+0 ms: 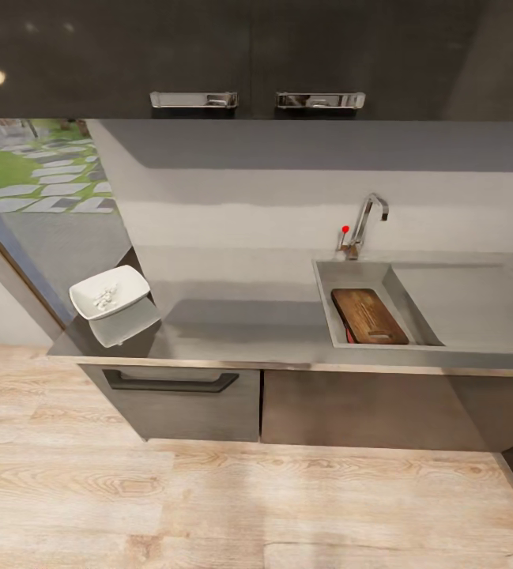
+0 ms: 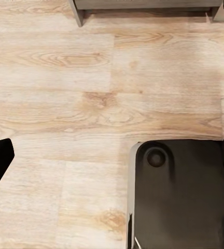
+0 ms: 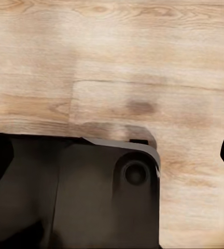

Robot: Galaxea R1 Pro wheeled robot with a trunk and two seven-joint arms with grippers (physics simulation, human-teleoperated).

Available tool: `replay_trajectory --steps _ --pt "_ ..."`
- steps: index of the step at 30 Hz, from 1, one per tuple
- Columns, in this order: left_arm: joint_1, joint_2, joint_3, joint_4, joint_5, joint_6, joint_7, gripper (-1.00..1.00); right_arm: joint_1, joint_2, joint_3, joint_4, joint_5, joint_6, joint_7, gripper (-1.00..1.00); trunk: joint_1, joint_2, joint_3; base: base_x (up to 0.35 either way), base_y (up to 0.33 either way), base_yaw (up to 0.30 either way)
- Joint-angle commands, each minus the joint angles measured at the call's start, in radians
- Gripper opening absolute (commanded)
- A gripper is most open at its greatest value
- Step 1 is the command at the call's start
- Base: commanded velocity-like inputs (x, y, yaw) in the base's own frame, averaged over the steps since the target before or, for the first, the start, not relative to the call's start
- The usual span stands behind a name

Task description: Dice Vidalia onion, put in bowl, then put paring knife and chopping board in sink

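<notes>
Head view first: my biggest sight is the pale wood-plank floor (image 1: 232, 506), running under the long grey countertop (image 1: 248, 324) and its dark cabinet fronts (image 1: 185, 407) with a bar handle. Dark upper cabinets (image 1: 209, 55) with two chrome handles hang above. At my left a window (image 1: 35, 166) looks out on grass and paving stones.

Set into the countertop toward my right is the sink (image 1: 331, 276), its flat drainboard wing stretching further right, and the bent chrome tap (image 1: 367, 217) with its red-tipped lever standing behind the basin. The chopping board (image 1: 368, 316) lies inside the basin, slot handle toward the near edge. A sliver of red shows at the board's near left corner; I cannot tell what it is.

The bowl (image 1: 111, 292) sits at the countertop's far left end, well apart from the sink, with small pale bits inside it.

My left wrist view looks down at the floor, a dark rounded part of my own body (image 2: 179, 197), and the cabinet's lower edge. My right wrist view gives floor and a similar dark part (image 3: 75, 192). Whether my left pincer is spread or pressed together, I cannot tell; the same goes for the right.
</notes>
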Motion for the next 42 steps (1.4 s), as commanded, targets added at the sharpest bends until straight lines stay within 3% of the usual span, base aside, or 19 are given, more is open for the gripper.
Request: replay_trajectory --steps 1,19,24,25,27,30,42 --pt "0.000 0.001 -0.008 -0.002 0.002 -0.001 0.010 1.00 0.000 0.000 -0.005 0.001 0.007 -0.002 -0.001 1.00 0.001 -0.002 -0.001 0.000 0.000 0.000" --pt "0.000 0.010 -0.008 0.011 0.005 0.000 0.018 1.00 0.000 0.000 -0.005 0.020 0.006 0.000 -0.023 1.00 0.001 -0.002 0.016 0.000 0.000 0.000" --pt "0.000 0.009 -0.009 0.109 0.004 0.001 0.018 1.00 0.000 0.000 -0.005 0.025 0.006 0.000 -0.022 1.00 0.001 -0.002 0.024 0.000 0.000 0.000" --pt "0.000 0.004 -0.010 0.197 0.004 0.002 0.018 1.00 0.000 0.005 -0.007 0.021 0.005 0.000 -0.021 1.00 0.001 -0.002 0.024 0.000 0.000 0.000" --pt "0.000 -0.001 -0.010 0.282 0.004 0.002 0.018 1.00 0.000 0.009 -0.008 0.015 0.003 -0.001 -0.020 1.00 0.001 -0.002 0.025 0.000 0.000 0.000" --pt "0.000 -0.004 -0.010 0.358 0.004 0.002 0.017 1.00 0.000 0.011 -0.007 0.015 0.004 -0.001 -0.021 1.00 0.001 -0.002 0.025 0.000 0.000 0.000" --pt "0.000 -0.005 -0.010 0.396 0.004 0.002 0.015 1.00 0.000 0.009 -0.008 0.017 0.005 0.000 -0.021 1.00 0.001 -0.002 0.025 0.000 0.000 0.000"
